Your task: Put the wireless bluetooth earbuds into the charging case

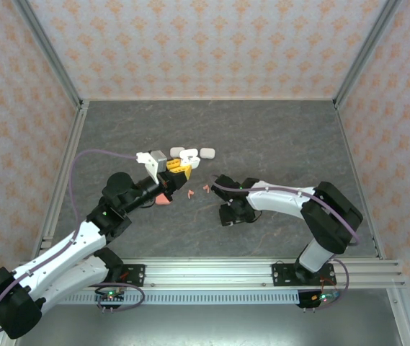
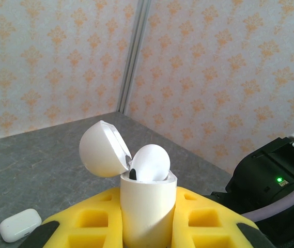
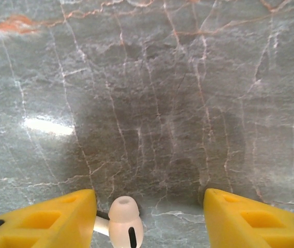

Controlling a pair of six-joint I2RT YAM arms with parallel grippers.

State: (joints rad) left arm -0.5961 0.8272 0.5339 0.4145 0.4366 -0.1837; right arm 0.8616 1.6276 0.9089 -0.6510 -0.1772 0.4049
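My left gripper (image 1: 179, 166) (image 2: 148, 219) is shut on a white charging case (image 2: 148, 206), held upright above the table. The case's lid (image 2: 104, 149) is flipped open, and a white earbud (image 2: 150, 163) sits in the case's mouth. My right gripper (image 1: 230, 215) (image 3: 149, 206) is low over the table and open, its yellow fingers (image 3: 59, 217) wide apart. On the table between them lies a white earbud (image 3: 125, 222), close to the left finger, its stem running behind that finger. Two pink earbuds (image 1: 190, 193) (image 1: 206, 189) lie between the arms.
Two closed white cases (image 1: 177, 152) (image 1: 190, 153) (image 1: 207, 153) lie at mid-table; one (image 2: 20, 225) appears in the left wrist view. A pink case (image 1: 163, 198) lies below my left gripper. Patterned walls and metal posts (image 1: 50, 50) enclose the grey table (image 1: 284, 137).
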